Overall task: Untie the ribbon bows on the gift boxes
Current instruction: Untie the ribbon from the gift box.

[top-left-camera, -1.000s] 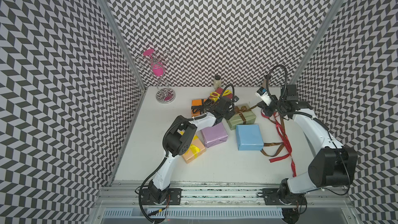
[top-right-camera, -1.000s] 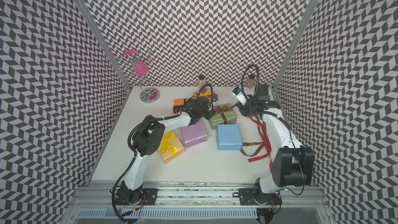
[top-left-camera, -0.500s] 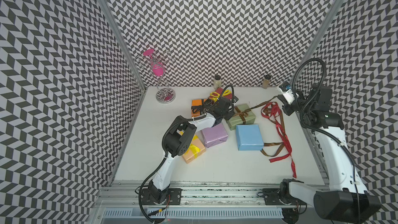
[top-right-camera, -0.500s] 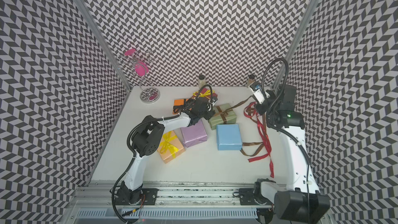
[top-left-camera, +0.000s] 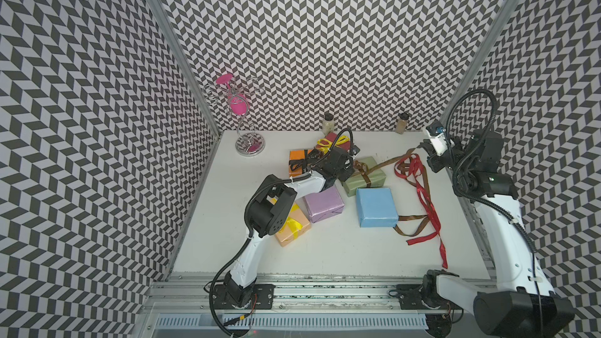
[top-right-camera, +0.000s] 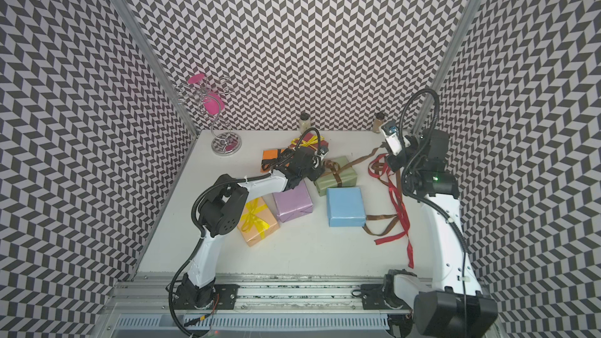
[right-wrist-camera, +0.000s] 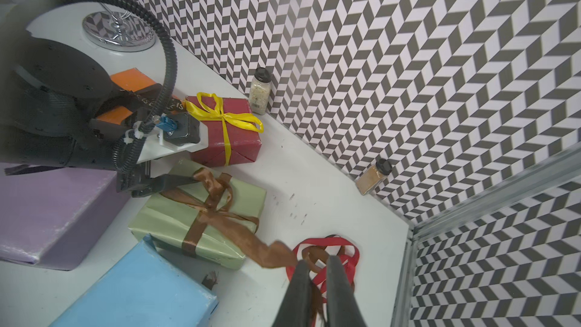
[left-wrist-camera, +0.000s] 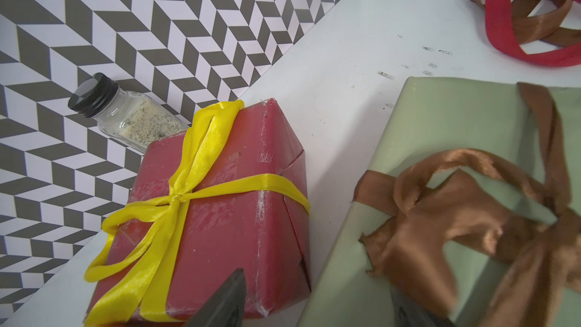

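At the left of the white surface (top-left-camera: 325, 258), the peach box (top-left-camera: 302, 226) carries a yellow bow (top-left-camera: 291, 222) with its loops intact, so that one is work not yet begun. Behind it the orange box (top-left-camera: 296, 156) has a black ribbon (right-wrist-camera: 157, 103) with white lettering across its top. The left arm (top-left-camera: 302, 185) hides much of it, so whether its bow is tied cannot be told. The lilac box (top-left-camera: 323, 204) lies bare, with no ribbon on it, and I count it as done. At the back, just beside a spice jar (left-wrist-camera: 125, 114), the dark red box (left-wrist-camera: 226, 215) is bound by a second yellow bow (left-wrist-camera: 179, 198), fully tied. The left end effector (left-wrist-camera: 317, 284) sits low between that box and the sage green box (right-wrist-camera: 176, 221), jaws apart and empty, one finger at the green box's edge by the bow. The green box looks like the one in hand. Its brown ribbon (right-wrist-camera: 217, 212) shows a loop at the knot, and one tail runs out long to the right, so the bow is only partly undone. The light blue box (top-left-camera: 375, 211) is bare and judged done. A loose brown ribbon (top-left-camera: 413, 218) and a red ribbon (left-wrist-camera: 498, 20) lie slack on the surface beside it. The right end effector (right-wrist-camera: 317, 275) has the long brown tail by its fingertips, its jaws stand nearly together with a slim gap, and whether they pinch it cannot be told.
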Controlling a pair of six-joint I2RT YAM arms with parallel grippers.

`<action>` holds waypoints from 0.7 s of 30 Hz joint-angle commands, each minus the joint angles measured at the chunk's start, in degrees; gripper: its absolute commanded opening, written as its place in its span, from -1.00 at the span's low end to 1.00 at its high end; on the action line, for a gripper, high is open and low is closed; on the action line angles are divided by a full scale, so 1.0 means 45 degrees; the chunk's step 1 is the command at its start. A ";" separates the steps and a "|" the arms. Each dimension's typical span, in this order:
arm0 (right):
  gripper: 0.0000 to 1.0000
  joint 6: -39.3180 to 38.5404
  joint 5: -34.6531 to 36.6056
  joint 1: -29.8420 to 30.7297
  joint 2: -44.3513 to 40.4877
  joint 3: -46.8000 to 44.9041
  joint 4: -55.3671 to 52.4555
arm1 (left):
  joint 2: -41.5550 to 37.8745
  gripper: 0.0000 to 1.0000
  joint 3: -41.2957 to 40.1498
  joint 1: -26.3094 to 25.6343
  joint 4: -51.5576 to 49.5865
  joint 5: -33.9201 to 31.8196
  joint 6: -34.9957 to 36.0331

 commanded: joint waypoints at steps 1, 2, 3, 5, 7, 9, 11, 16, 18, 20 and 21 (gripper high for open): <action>-0.63 0.0957 -0.0199 -0.0042 0.1059 0.0194 0.0322 | -0.0136 0.46 -0.0469 -0.0010 -0.1520 -0.0136 0.0278; -0.58 0.1094 -0.0082 -0.0027 0.1400 0.0332 0.0166 | -0.0144 0.46 -0.0468 -0.0011 -0.1522 -0.0131 0.0267; -0.52 0.1074 0.0154 0.0029 0.1838 0.0572 -0.0138 | -0.0170 0.46 -0.0468 -0.0010 -0.1527 -0.0103 0.0281; -0.44 0.0759 0.0690 0.0168 0.2618 0.1044 -0.0789 | -0.0187 0.46 -0.0420 -0.0011 -0.1559 -0.0059 0.0250; -0.18 0.0088 0.0663 0.0437 0.3118 0.1492 -0.1654 | -0.0221 0.46 -0.0391 -0.0011 -0.1604 0.0017 0.0222; 0.03 -0.1037 -0.0469 0.0867 0.3113 0.1425 -0.2477 | -0.0226 0.46 -0.0356 -0.0010 -0.1603 0.0084 0.0211; 0.15 -0.1553 -0.0762 0.1824 0.2721 0.0742 -0.2428 | -0.0237 0.46 -0.0295 -0.0011 -0.1629 0.0142 0.0208; 0.10 -0.1469 0.1455 0.4291 0.2827 -0.1098 -0.0165 | -0.0352 0.46 -0.0195 -0.0011 -0.1746 0.0305 0.0254; -0.09 -0.1165 0.1381 0.4314 0.3503 -0.0808 0.0151 | -0.0449 0.46 -0.0240 -0.0011 -0.1833 0.0467 0.0302; -0.24 -0.1084 0.1650 0.4313 0.4269 -0.0249 0.0080 | -0.0552 0.46 -0.0376 -0.0009 -0.1759 0.0542 0.0414; -0.30 -0.1108 0.1780 0.4295 0.4716 0.0081 -0.0044 | -0.0615 0.47 -0.0454 0.0005 -0.1715 0.0567 0.0473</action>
